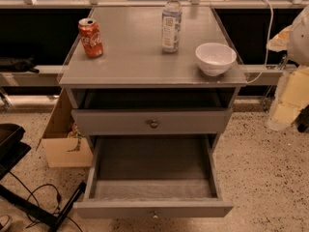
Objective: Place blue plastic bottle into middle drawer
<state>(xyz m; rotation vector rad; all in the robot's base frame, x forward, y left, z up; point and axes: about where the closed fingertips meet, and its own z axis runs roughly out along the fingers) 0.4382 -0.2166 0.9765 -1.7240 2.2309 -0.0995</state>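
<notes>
The blue plastic bottle [171, 22] stands upright at the back of the grey cabinet top [130, 57]. It is clear, with a white cap and a pale label. The middle drawer [152, 178] is pulled wide open at the bottom of the cabinet, and its grey wood-grain inside is bare. Its small knob [154, 215] is on the front panel. My gripper [285, 100] shows as a pale shape at the right edge, beside the cabinet. It is well to the right of the bottle and lower than it, and it touches nothing on the cabinet.
A red cola can [91, 37] stands at the left of the cabinet top, and a white bowl [216, 58] at its front right corner. The drawer above [153, 123] is closed. A cardboard box [63, 139] sits on the floor at left, with cables and a black stand.
</notes>
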